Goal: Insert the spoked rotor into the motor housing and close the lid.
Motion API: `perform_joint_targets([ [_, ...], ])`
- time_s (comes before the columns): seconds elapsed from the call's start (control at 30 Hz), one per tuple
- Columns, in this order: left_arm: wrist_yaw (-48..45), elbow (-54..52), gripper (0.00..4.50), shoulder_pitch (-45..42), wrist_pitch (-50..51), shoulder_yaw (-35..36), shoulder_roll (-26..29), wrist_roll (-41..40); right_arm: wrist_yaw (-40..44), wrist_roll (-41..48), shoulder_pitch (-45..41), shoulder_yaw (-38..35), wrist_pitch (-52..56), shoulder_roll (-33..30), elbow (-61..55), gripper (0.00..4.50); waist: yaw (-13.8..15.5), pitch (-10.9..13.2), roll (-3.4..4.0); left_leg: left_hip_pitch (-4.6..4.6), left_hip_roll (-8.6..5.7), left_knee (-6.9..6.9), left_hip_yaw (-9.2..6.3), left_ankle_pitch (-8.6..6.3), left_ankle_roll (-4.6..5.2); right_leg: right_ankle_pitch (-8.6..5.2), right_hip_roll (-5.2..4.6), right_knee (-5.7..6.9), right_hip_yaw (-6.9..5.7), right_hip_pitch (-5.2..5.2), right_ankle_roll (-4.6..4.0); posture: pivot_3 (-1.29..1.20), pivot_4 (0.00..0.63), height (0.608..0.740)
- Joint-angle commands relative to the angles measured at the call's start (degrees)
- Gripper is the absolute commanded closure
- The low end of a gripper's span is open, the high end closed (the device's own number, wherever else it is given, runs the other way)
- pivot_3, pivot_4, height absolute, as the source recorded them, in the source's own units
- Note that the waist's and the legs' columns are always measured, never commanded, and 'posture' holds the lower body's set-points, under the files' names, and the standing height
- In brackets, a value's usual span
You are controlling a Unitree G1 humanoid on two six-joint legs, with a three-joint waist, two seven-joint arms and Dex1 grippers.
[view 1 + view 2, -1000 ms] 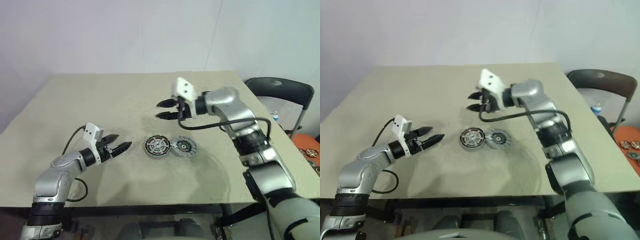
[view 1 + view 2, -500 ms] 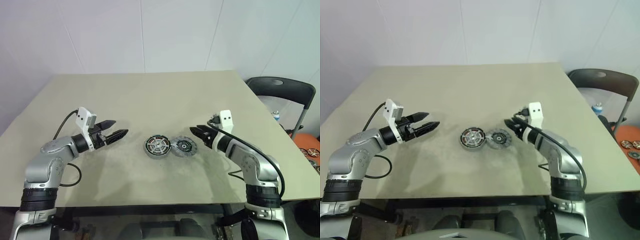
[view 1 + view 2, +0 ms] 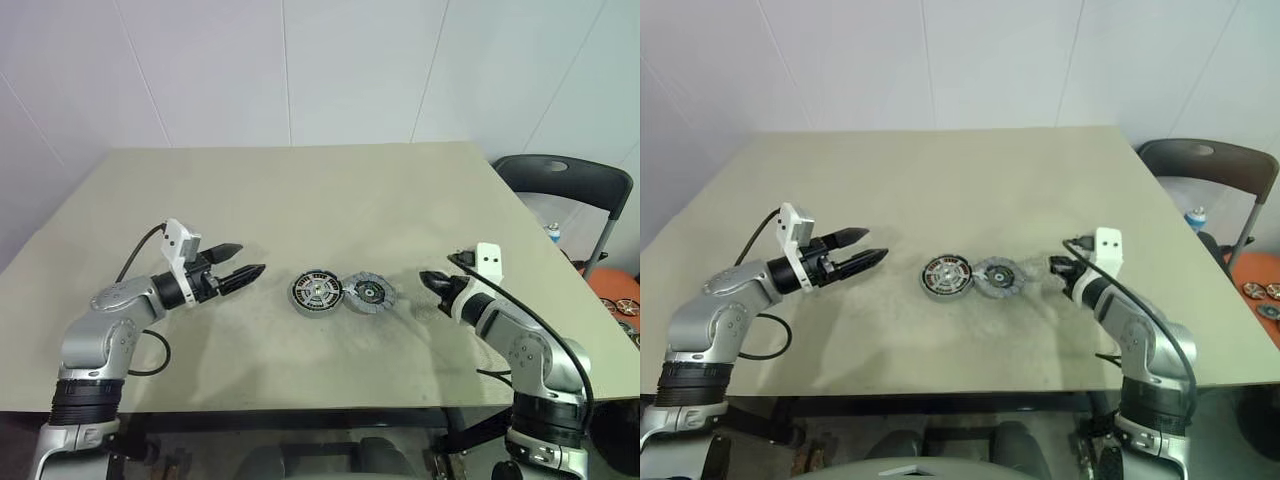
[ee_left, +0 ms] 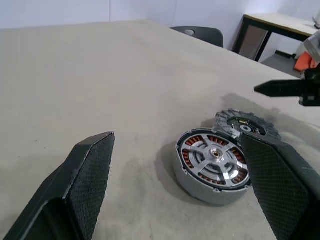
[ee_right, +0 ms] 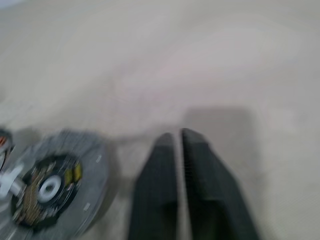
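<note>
The motor housing [image 3: 314,292], with copper windings around a silver centre, lies flat in the middle of the table [image 3: 300,190]. The grey ridged lid [image 3: 368,292] rests against its right side, dark inner face up, slightly tilted. The spoked rotor is in the housing. My left gripper [image 3: 250,258] hovers open to the left of the housing, pointing at it, with nothing between its fingers [image 4: 90,175]. My right gripper [image 3: 427,278] is shut and empty, low over the table just right of the lid [image 5: 55,185], tips aimed toward it.
A black chair [image 3: 560,175] stands beyond the table's right edge. An orange surface holding small discs [image 3: 618,298] is at the far right. Bare tabletop stretches behind and in front of the parts.
My right arm swung from above the back of the table down to the right of the lid, and its fingers went from open to shut. My left gripper rose a little.
</note>
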Motion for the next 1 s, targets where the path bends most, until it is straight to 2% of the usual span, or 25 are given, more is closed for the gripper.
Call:
perform_joint_targets([
  [0.03,-0.1,0.4,0.24,-1.5,-1.8,-0.6,-0.4,0.8,-0.8,0.5,-1.1,0.0,-0.9,-0.9,1.0,4.48,0.0,0.0,0.0,0.01,0.0,0.0,0.0,0.0,0.0,0.0,0.0,-0.01,0.0,0.01,0.0,0.0,0.0,0.74],
  [0.2,-0.4,1.0,0.24,-2.1,-2.0,-0.8,-0.5,1.1,0.2,-0.3,3.0,4.7,-1.2,-1.8,-0.4,4.48,0.0,0.0,0.0,-0.01,0.02,-0.04,-0.01,-0.01,0.03,0.0,0.01,-0.03,0.0,0.0,0.0,0.0,0.0,0.74],
  [0.3,-0.6,1.2,0.24,-2.3,-1.7,-0.9,-0.4,1.2,4.4,-2.5,7.6,11.1,-4.2,-5.7,-1.3,4.48,0.0,0.0,0.01,-0.02,0.01,-0.03,0.0,-0.02,0.04,0.0,0.0,-0.07,0.0,0.01,0.0,0.0,0.0,0.74],
  [0.43,-0.6,1.2,0.24,-2.4,-1.7,-1.3,-0.6,1.3,7.3,1.7,9.1,11.9,-2.3,-5.5,-4.3,4.48,-0.1,0.0,-0.02,0.07,0.03,-0.02,-0.07,-0.03,0.06,-0.01,0.02,-0.23,-0.07,0.23,0.01,0.0,0.0,0.74],
  [1.0,0.8,0.6,0.24,-1.9,-2.2,-0.8,-0.6,1.2,7.3,0.3,2.4,17.2,-5.9,-2.7,-0.2,4.48,0.1,0.0,-0.01,0.05,0.03,0.0,-0.07,-0.04,0.07,0.0,0.02,-0.3,-0.06,0.24,0.02,0.0,0.0,0.74],
])
